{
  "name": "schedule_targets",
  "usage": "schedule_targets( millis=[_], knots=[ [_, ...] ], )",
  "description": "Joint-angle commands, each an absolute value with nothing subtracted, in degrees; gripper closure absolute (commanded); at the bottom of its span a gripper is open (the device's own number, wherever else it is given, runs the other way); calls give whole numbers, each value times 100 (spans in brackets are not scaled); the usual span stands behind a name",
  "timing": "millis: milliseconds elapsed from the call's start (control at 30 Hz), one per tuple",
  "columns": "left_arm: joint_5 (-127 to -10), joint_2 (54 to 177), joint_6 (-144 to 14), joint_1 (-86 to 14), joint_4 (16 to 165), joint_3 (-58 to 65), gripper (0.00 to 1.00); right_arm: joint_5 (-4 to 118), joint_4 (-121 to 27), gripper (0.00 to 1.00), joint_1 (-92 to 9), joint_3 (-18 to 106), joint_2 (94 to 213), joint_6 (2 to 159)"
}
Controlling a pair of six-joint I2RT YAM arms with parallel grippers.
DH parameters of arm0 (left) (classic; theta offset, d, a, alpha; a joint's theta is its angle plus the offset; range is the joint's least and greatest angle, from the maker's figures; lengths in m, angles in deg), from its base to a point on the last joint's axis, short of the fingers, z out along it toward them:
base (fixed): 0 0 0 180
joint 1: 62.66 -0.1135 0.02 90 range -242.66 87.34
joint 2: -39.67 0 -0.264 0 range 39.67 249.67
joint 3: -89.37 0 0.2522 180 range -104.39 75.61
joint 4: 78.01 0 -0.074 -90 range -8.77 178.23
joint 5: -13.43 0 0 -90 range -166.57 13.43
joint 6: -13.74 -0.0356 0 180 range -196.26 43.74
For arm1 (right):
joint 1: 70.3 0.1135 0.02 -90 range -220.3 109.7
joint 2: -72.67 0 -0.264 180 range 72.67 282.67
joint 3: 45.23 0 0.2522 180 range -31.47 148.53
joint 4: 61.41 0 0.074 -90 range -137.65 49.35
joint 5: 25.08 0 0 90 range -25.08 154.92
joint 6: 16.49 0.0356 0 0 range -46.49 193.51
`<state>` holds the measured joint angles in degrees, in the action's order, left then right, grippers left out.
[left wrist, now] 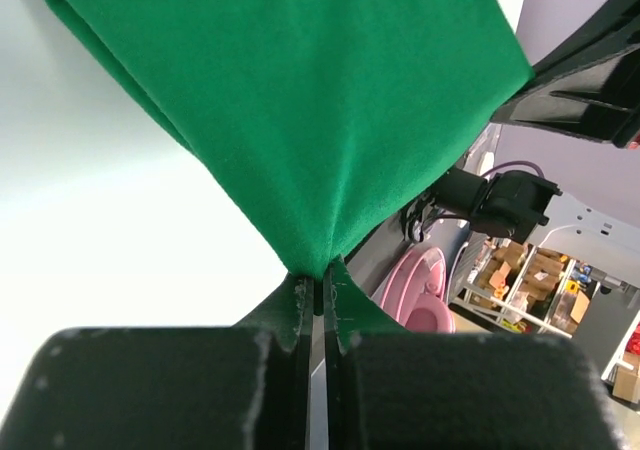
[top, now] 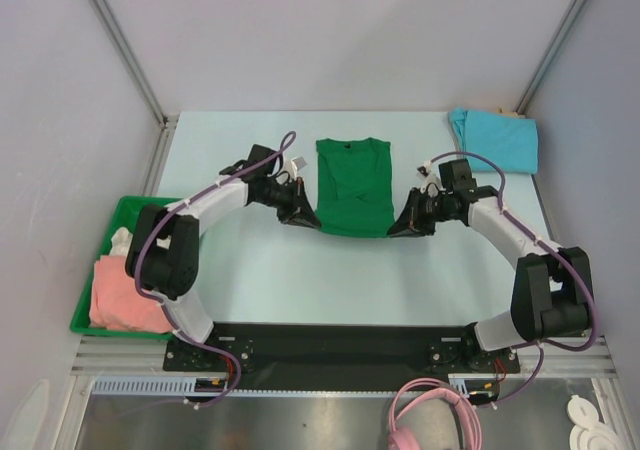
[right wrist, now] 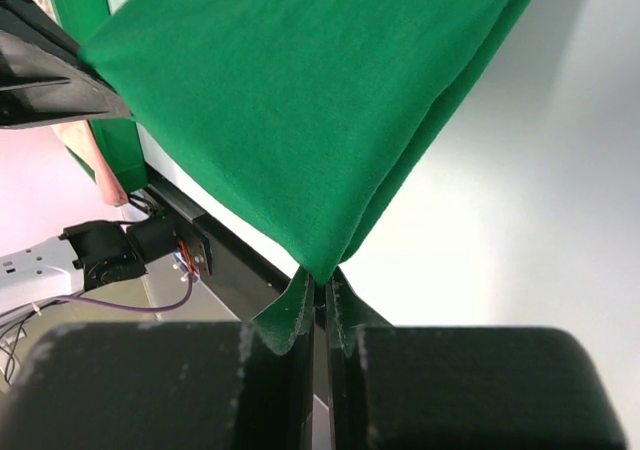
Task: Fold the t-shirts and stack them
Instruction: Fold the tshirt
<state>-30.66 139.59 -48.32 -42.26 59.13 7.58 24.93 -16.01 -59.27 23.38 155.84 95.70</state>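
Note:
A green t-shirt (top: 354, 184) lies lengthwise in the middle of the table, sleeves folded in. My left gripper (top: 303, 216) is shut on its near left corner, and the cloth rises from the jaws in the left wrist view (left wrist: 320, 120). My right gripper (top: 404, 228) is shut on its near right corner, seen as a pinched fold in the right wrist view (right wrist: 310, 110). Both corners are lifted off the table. A folded light blue t-shirt (top: 495, 137) lies at the far right corner. Pink and white shirts (top: 122, 292) lie in the green bin (top: 91, 280) at the left.
The pale table (top: 300, 270) is walled by grey panels at left, back and right. A black base rail (top: 330, 345) runs along the near edge. A pink headset (top: 430, 420) lies below the table front.

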Motion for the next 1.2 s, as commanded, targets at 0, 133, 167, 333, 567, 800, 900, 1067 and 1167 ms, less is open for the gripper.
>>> schedule_targets(
  millis=[0,133,167,333,567,800,900,1067,1167],
  knots=[
    [-2929,13705,-4981,-4280,5923,838,100,2502,-1670,100,-5957,2338,15344,9486],
    [-3007,13907,-5077,-4385,6020,585,99,2520,-2126,100,-6036,2399,15510,9548],
    [-3034,14055,-5147,-4394,6020,426,100,2546,-2189,100,-6063,2521,15633,9557],
    [-3306,14767,-5587,-4517,5809,-1205,100,2598,-2602,100,-6291,3241,16248,9539],
    [-3684,16286,-5877,-4649,5826,-3370,100,2634,-2910,100,-6538,5165,17925,9311],
    [-4605,17703,-6096,-4693,6247,-5093,72,2941,-3041,80,-6529,7197,19790,9310],
    [-5283,18038,-6324,-4675,6458,-5604,36,3169,-3200,35,-6485,7567,20125,9196],
    [-5846,17415,-6439,-4649,6486,-5412,22,3407,-3034,16,-6599,7454,19713,8784],
    [-5479,16949,-6413,-4640,6415,-5079,22,3215,-2902,16,-6713,7007,19528,8660]
  ],
)
